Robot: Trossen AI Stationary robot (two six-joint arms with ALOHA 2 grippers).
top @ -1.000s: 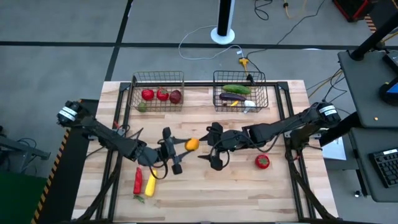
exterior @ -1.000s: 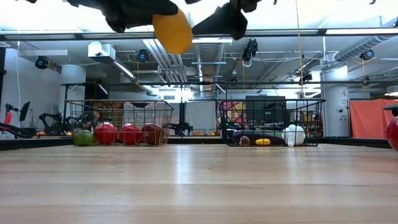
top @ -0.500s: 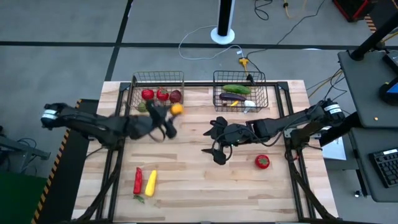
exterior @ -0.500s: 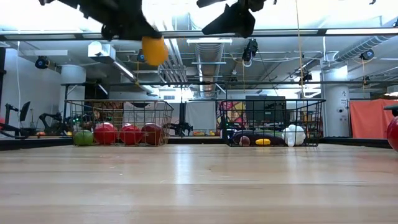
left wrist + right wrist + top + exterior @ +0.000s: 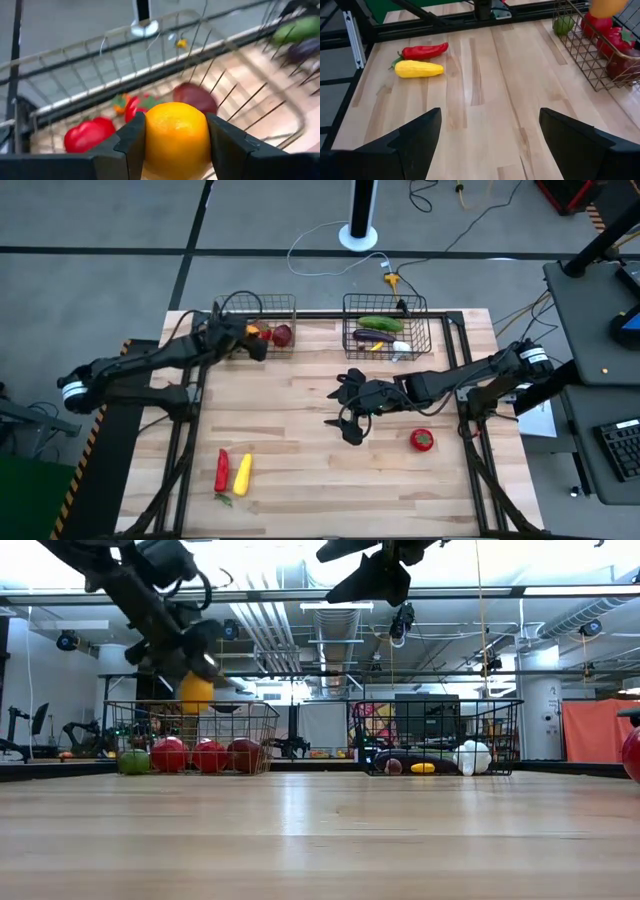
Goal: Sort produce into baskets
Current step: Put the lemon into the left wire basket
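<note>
No writing or label can be read anywhere in your views. Your left gripper (image 5: 175,145) is clamped on the orange (image 5: 176,138), one finger on each flank, and holds it in the air above the left basket (image 5: 290,304); in the low view the orange (image 5: 196,693) hangs just over the basket's top rim (image 5: 250,703). Below it, inside that basket, you have two red round pieces (image 5: 168,754), a dark-red one (image 5: 283,335) on the side toward the other basket, and a green one (image 5: 133,761) at the far outer end. The right basket (image 5: 422,304) sits beside the first along the table's far edge, holding a long green piece (image 5: 380,324), a long purple one (image 5: 372,337), a small yellow one (image 5: 422,767) and a white one (image 5: 473,756). Your right gripper (image 5: 352,418) hovers over the table's middle, well apart from both baskets, its fingers spread wide with nothing between them. A red round piece (image 5: 422,440) lies on the boards near that arm, out toward the right edge and not touching the gripper. On the near left part of the table a long red piece (image 5: 424,50) and a long yellow one (image 5: 418,69) lie side by side, just touching or nearly so, far from either gripper.
</note>
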